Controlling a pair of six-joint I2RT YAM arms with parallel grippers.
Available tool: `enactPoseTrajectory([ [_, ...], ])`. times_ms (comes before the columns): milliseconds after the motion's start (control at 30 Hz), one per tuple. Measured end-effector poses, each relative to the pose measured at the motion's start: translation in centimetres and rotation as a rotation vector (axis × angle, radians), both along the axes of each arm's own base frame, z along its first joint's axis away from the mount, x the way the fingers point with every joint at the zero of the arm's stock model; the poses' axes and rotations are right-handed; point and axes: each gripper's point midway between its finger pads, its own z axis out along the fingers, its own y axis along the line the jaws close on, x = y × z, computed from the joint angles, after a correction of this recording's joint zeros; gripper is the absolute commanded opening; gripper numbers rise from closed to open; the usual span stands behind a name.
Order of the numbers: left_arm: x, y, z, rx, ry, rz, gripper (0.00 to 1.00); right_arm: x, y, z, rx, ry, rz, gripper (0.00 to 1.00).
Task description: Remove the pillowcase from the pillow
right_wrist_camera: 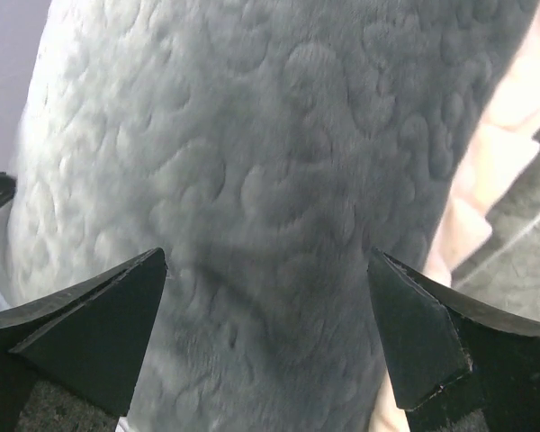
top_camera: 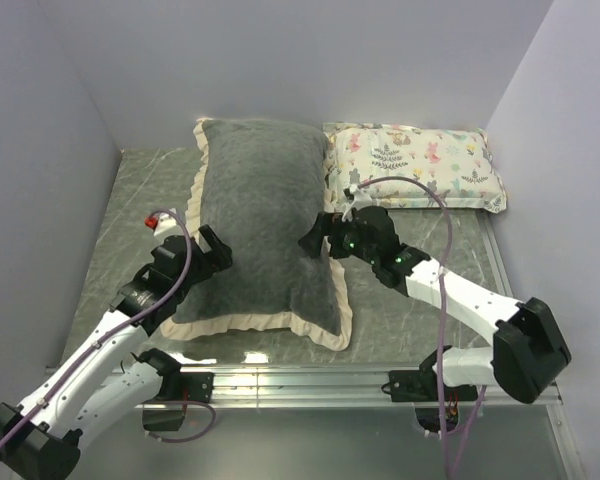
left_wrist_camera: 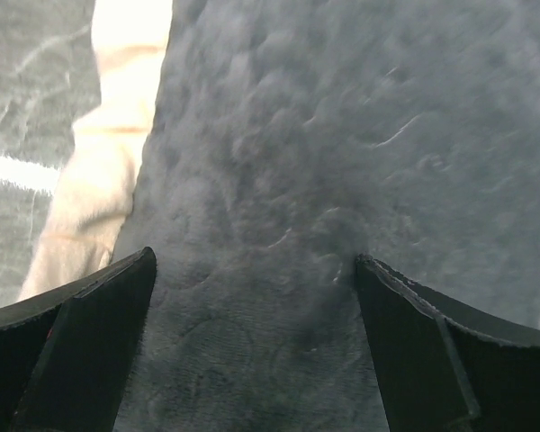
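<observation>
A dark grey plush pillowcase [top_camera: 265, 225] with a cream ruffled border [top_camera: 250, 322] lies plump and filled in the middle of the marbled grey table [top_camera: 130, 190], running from the far edge towards the near edge. The pillow inside it does not show.

The left gripper [top_camera: 212, 252] sits at the case's left side, towards the near-left corner of the table, its fingers spread wide and pointed inward over the border. The left wrist view looks between the two black fingertips [left_wrist_camera: 117, 297] at grey plush filling the gap, with the cream border and a strip of table at the left. Nothing is pinched between them.

The right gripper [top_camera: 315, 240] meets the case's right side about midway between the far and near edges, its fingers likewise spread wide. In the right wrist view the embossed grey fabric bulges between the black fingertips [right_wrist_camera: 405, 306], and the cream border falls away at the right. Whether either pair of tips presses into the plush or only rests against it cannot be told.

A small printed pillow [top_camera: 420, 165], cream with animals and plants, lies in the far-right corner, its left end touching the case's border. A purple cable [top_camera: 435, 215] loops above the right arm.
</observation>
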Motion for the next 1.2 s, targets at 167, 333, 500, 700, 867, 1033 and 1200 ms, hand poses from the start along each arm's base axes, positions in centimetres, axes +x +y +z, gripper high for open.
enactPoseTrajectory([
  [167,-0.2,-0.1,-1.7,-0.007,0.020,-0.001,0.99,-3.3,0.2,1.7,-0.042,-0.097,0.001,1.00],
  [333,-0.1,-0.7,-2.6,-0.044,0.019,-0.006,0.51,-6.3,2.1,3.9,-0.055,-0.204,0.054,1.00],
  [500,0.0,-1.4,-2.2,-0.078,-0.002,-0.034,0.00,-6.5,2.6,1.4,-0.173,-0.214,0.036,1.00],
  [700,-1.0,-2.1,-0.3,-0.110,-0.030,-0.103,0.00,-5.8,2.0,-1.9,-0.313,-0.192,-0.027,0.99],
  [867,-2.7,-2.5,4.9,-0.137,-0.131,-0.196,0.01,-5.5,2.2,-0.9,-0.303,-0.206,-0.043,0.72],
  [1033,-4.5,-2.3,11.2,-0.128,-0.253,-0.277,0.00,-5.8,3.8,2.5,-0.238,-0.249,-0.002,0.91],
  [1200,-4.9,-3.1,15.9,-0.135,-0.324,-0.347,0.00,-7.2,3.9,6.7,-0.168,-0.350,0.030,0.97],
])
